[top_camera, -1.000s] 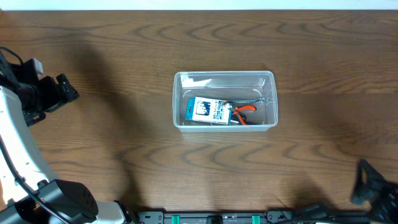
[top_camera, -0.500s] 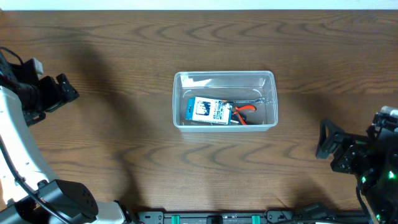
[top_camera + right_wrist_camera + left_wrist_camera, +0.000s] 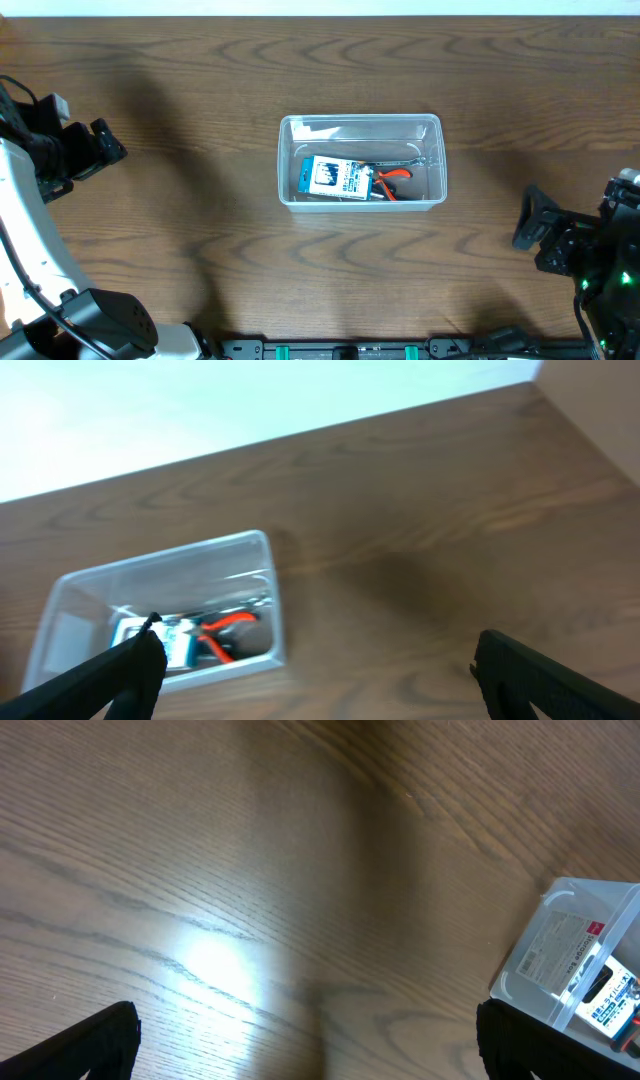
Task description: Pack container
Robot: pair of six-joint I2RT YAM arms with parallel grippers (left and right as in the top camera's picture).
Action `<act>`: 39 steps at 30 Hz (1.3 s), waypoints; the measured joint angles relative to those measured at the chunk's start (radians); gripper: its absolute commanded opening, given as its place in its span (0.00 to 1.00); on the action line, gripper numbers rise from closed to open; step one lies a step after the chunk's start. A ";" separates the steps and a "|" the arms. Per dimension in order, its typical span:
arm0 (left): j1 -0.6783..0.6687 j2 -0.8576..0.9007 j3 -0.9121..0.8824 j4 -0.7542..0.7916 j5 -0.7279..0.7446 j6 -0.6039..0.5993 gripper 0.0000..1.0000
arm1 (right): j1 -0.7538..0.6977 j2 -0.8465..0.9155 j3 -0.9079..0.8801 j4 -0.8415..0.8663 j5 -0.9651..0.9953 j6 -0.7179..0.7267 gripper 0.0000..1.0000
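1. The container sits roughly mid-tabletop, a touch toward the far edge and the right edge. It's upright with the open side up.
2. Its long axis runs parallel to the far and near edges, so the short ends face the left and right edges.
3. Inside, a blue box lies flat toward the left end. The pliers, orange handles, sit just beside it toward the right end. Can't tell if the two overlap.
4. The right tool hangs by the right edge, down toward the near-right corner. In its wrist view the fingers are spread wide with nothing between them.
5. From there the container lies toward the left edge and a bit toward the far edge, short right end facing the tool.
6. The left tool is over by the left edge, also spread wide and carrying nothing. It's well apart from the container, which lies off toward the right edge from it.
7. My guess is the right arm is the nearer one, so any next move at the container is its job. It'd come in over that short right end, along the long axis.
8. Packing looks far along, since the only items I can spot are already inside.
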 measured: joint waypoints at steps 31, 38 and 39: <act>0.000 0.000 0.000 0.000 -0.001 0.000 0.98 | -0.081 -0.443 -0.676 0.779 0.101 -0.002 0.99; 0.000 0.000 0.000 0.000 0.000 0.000 0.98 | -0.086 -0.553 -0.983 1.083 0.089 -0.001 0.99; 0.000 0.000 0.000 0.000 0.000 0.000 0.98 | -0.090 -0.558 -1.003 1.091 0.084 0.000 0.99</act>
